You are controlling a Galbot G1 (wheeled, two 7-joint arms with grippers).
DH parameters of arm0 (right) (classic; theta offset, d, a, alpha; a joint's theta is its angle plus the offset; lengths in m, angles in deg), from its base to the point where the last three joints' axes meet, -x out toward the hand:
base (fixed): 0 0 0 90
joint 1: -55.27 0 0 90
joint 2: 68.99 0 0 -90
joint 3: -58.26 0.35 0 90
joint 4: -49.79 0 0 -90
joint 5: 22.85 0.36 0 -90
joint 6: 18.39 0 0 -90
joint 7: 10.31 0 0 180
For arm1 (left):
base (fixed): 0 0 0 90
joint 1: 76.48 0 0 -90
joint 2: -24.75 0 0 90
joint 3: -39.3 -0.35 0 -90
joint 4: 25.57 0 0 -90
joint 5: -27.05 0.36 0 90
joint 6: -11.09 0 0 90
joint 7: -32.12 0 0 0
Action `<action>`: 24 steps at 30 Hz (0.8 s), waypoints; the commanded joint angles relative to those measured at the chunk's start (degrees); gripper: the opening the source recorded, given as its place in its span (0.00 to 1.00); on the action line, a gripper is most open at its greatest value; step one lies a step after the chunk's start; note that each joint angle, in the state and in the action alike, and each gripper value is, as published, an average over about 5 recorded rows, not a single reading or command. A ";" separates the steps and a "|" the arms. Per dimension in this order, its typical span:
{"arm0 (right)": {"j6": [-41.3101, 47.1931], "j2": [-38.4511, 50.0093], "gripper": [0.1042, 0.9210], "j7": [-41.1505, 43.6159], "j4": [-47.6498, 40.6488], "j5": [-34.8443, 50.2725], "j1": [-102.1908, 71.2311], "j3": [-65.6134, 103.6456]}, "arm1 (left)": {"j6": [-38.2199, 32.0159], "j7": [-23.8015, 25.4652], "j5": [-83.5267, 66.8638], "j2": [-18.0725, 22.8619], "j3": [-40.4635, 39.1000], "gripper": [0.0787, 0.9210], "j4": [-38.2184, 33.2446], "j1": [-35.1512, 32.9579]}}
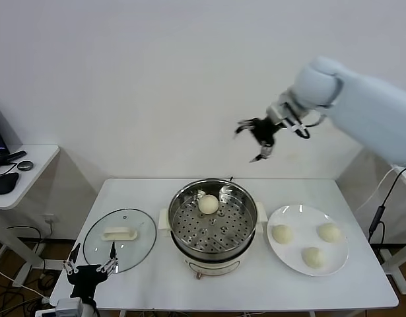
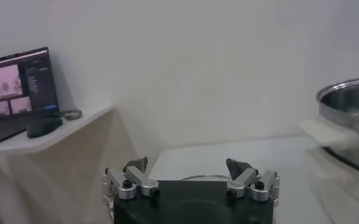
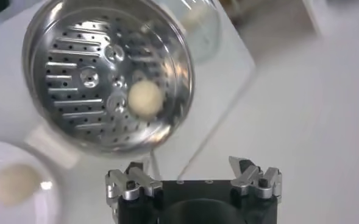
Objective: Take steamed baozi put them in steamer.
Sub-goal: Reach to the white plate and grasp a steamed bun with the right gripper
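Overall light: bright, even, soft room light from overhead, pretty washed out.
Shadows: faint ones only, under the white bench [image 1: 156, 277].
Glare: highlights on the round shiny stainless-steel steamer [image 1: 189, 198], plus sheen on the round glass lid [image 1: 100, 247].
Blur: right wrist view is smeared; the cream-white round baozi [image 3: 145, 97] looks fuzzy.
Left wrist view: hazy, the open laptop screen [image 2: 22, 85] glows soft and unreadable.
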State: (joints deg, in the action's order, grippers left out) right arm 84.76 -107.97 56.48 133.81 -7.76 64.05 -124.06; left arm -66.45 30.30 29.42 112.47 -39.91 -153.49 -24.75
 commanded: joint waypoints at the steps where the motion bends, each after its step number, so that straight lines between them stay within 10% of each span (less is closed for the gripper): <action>1: 27.45 12.20 0.88 2.20 11.81 2.79 -0.53 -1.34 | 0.54 0.01 -0.75 -0.34 -0.32 0.88 -0.38 0.25; 24: 19.54 -0.55 0.88 5.97 -5.21 -21.76 -41.54 19.18 | 0.90 0.87 -0.26 1.03 -0.93 0.88 0.65 -1.08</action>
State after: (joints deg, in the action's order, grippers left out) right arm 102.08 -105.80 61.77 132.13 -25.47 29.22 -107.76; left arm -65.56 31.10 29.02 113.35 -40.73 -153.07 -25.65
